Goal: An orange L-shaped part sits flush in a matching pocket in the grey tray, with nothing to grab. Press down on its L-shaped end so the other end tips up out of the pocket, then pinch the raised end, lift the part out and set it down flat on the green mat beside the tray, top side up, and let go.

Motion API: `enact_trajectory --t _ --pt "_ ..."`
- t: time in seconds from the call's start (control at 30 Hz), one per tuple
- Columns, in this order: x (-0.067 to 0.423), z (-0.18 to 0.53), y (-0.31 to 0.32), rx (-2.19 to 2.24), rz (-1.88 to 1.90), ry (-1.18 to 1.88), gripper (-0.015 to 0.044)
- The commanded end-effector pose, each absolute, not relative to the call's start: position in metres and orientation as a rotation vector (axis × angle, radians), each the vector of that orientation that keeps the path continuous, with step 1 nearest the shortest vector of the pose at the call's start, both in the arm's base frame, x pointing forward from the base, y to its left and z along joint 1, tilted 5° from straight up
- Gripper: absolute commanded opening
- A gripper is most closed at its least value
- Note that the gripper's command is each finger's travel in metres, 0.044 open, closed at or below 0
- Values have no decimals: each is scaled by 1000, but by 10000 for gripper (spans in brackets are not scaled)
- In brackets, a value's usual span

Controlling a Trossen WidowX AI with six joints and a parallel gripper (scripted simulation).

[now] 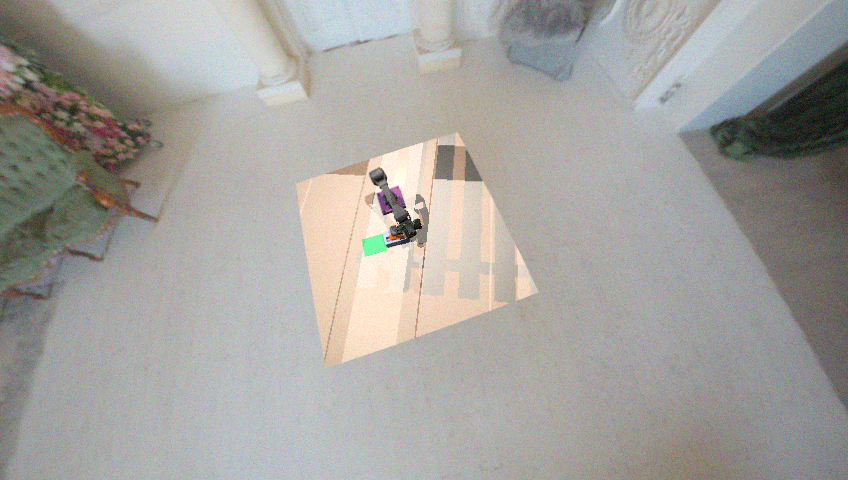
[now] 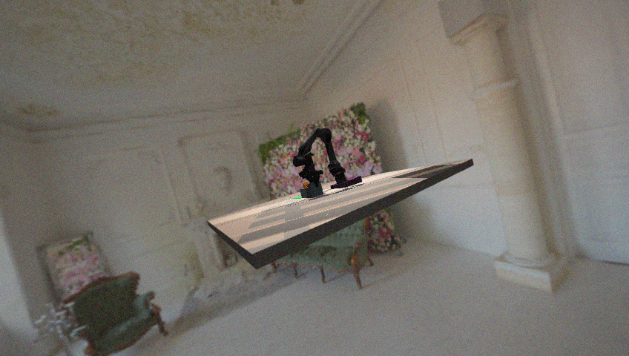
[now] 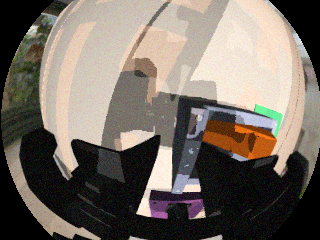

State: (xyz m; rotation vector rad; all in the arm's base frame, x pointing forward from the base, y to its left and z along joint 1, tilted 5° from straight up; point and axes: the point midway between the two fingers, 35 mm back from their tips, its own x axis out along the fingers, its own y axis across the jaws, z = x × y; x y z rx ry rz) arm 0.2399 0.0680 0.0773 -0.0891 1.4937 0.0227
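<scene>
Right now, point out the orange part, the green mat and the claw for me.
Orange part (image 3: 232,138), wrist view, on its tilted top face.
Green mat (image 1: 374,244), top view, at its middle.
Claw (image 3: 179,160), wrist view, midway between its dark fingertips.

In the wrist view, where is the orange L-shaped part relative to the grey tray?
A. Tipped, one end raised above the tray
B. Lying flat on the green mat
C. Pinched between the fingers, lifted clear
A. The orange L-shaped part slants up out of the grey tray, one end raised; the green mat behind is bare, and the gripper holds nothing.
</scene>
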Motion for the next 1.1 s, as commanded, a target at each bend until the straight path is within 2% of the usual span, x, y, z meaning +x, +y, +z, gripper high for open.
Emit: enact_trajectory --t 0.0,0.2,1.07 --pt "243 102 68 -84 20 1477 180" --pt "234 166 61 -85 19 1477 180" --pt "236 167 62 -76 22 1462 180"
